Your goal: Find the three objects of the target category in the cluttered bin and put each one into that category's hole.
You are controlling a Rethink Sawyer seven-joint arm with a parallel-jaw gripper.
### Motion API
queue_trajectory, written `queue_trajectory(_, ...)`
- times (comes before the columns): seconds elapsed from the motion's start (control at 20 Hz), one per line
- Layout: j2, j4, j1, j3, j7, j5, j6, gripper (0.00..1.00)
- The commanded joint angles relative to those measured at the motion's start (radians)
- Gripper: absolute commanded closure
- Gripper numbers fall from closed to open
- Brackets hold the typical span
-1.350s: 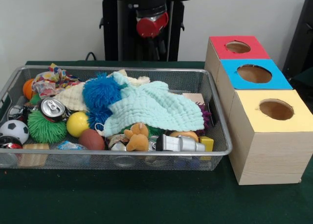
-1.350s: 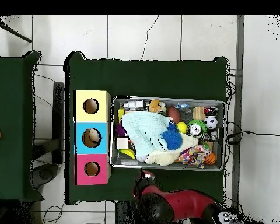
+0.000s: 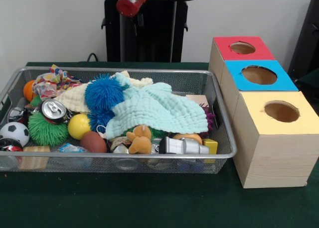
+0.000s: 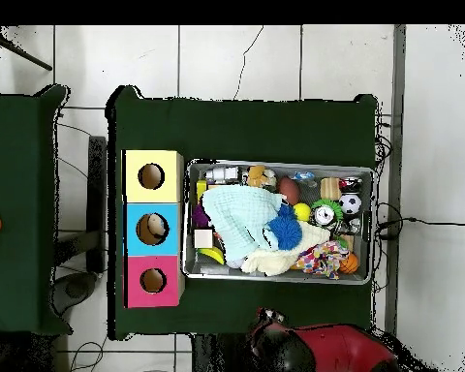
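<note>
The bin [image 3: 223,113] is a wide silver wire-mesh basket on the green table, full of clutter; it also shows in the overhead view [image 4: 275,163]. In it lie a mint cloth [image 3: 159,108], a blue fuzzy ball [image 3: 103,93], a yellow ball [image 3: 79,126], a soccer ball [image 3: 14,133], a green spiky ball [image 3: 46,131], a soda can [image 3: 54,110], a brown toy football [image 3: 92,141] and a tan plush toy [image 3: 140,138]. Three boxes with round holes stand beside the bin: red [image 3: 259,53], blue [image 3: 281,81], yellow [image 3: 304,121]. The gripper is in view.
Part of the red arm [image 3: 131,3] shows at the top before the black pedestal; in the overhead view the arm [image 4: 319,351] is drawn back by the table's edge. A cream cloth [image 3: 72,99], a patterned cloth [image 3: 52,82] and an orange ball [image 3: 29,90] lie at the bin's left.
</note>
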Motion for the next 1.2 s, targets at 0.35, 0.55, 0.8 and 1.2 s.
queue_trajectory(0.35, 0.159, -0.215, -0.046, -0.004, 0.184, 0.043, -0.078, 0.00)
queue_trajectory(0.55, 0.082, -0.221, 0.021, -0.095, 0.290, 0.088, -0.049, 0.00)
queue_trajectory(0.8, 0.046, -0.219, 0.015, -0.082, 0.255, 0.147, -0.004, 0.00)
queue_trajectory(1.2, 0.074, -0.243, 0.077, -0.083, 0.250, 0.233, -0.003, 0.00)
